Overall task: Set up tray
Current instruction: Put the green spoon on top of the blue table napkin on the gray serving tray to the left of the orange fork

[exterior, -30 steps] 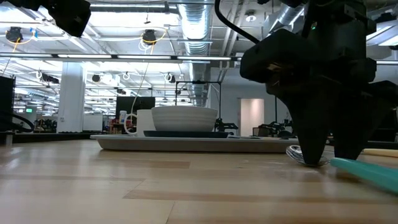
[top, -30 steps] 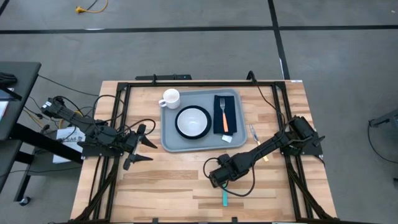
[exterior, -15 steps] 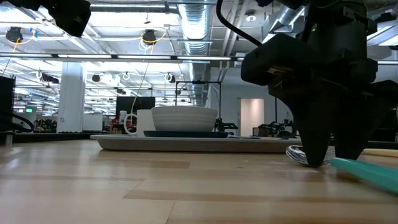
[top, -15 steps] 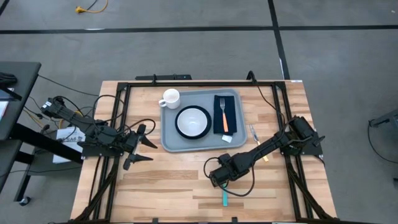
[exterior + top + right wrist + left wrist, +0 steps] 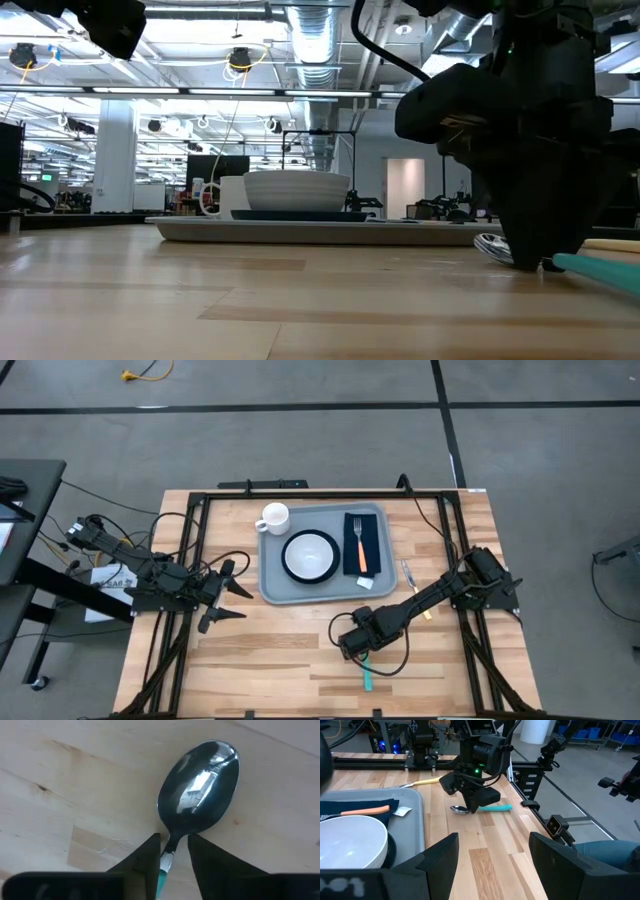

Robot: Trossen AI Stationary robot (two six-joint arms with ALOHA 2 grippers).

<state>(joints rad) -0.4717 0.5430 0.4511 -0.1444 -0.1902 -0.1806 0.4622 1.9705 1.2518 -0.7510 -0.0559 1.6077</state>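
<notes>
Dark fingers of the right end effector point(image 5: 174, 854) sit narrowly either side of the neck of a spoon point(image 5: 199, 795), just below its steel bowl; whether they actually press the neck cannot be told. The spoon lies flat on the wooden counter point(image 5: 270, 650), bowl toward the tray and teal handle point(image 5: 366, 678) trailing toward the counter's near edge. In the left wrist view the same end effector point(image 5: 472, 806) stands over the spoon point(image 5: 460, 810) with the teal handle point(image 5: 495, 807) running out beside it.

The right arm reaches in diagonally from the counter's right side. A second utensil point(image 5: 409, 574) with a yellowish handle lies just beside the tray's right edge.

The tray point(image 5: 272, 585) rests on the far half of the counter, near the middle, its long axis running left to right. It is well apart from the spoon. On it sit a white mug point(image 5: 274, 517) at the far left corner, a white bowl point(image 5: 310, 554) on a dark plate in the centre, and a navy napkin point(image 5: 374, 532) on the right. An orange-handled fork point(image 5: 360, 547) lies on the napkin, tines pointing to the far edge. A small white tag point(image 5: 365, 584) lies by the napkin's near end; no writing on it can be read.

The left end effector point(image 5: 222, 600) hangs spread wide over the counter's left side, near the tray's left edge.
</notes>
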